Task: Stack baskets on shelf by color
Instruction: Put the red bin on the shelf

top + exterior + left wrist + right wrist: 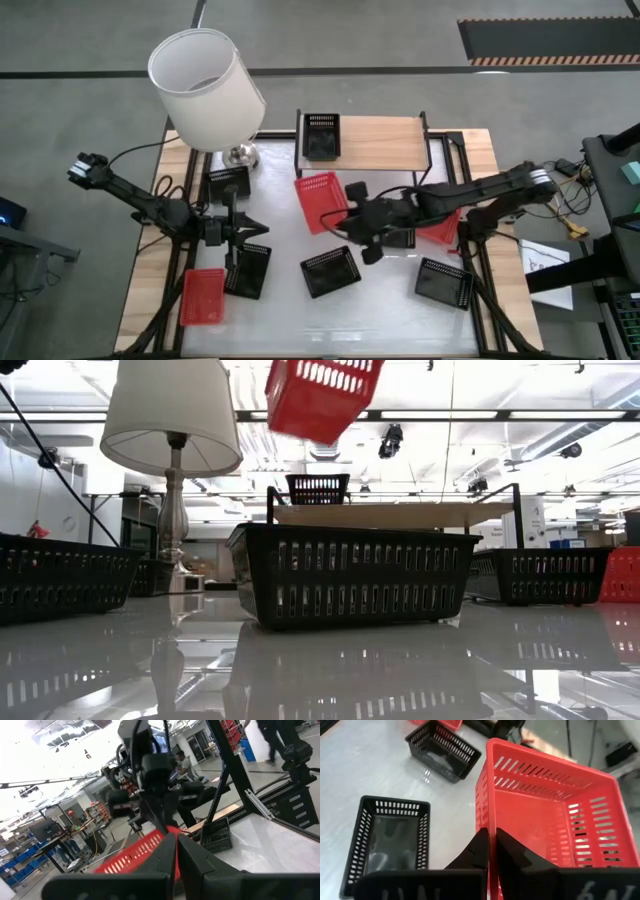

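Left gripper (238, 230) hovered pressed together, empty, above the table (280, 300) near the black baskets (247, 270). Farther right, right gripper (492, 851) pinched the wall of a red basket (319, 201), held tilted in the air just before the shelf (385, 140).

Risks, as judged: thin pinch on one wall, so could slip or swing; could clip the shelf edge or the black basket on shelf (321, 136).

All visible baskets looked empty.

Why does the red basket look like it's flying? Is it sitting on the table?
No, it's lifted. The right gripper is shut on the red basket, which hangs tilted high above the table.
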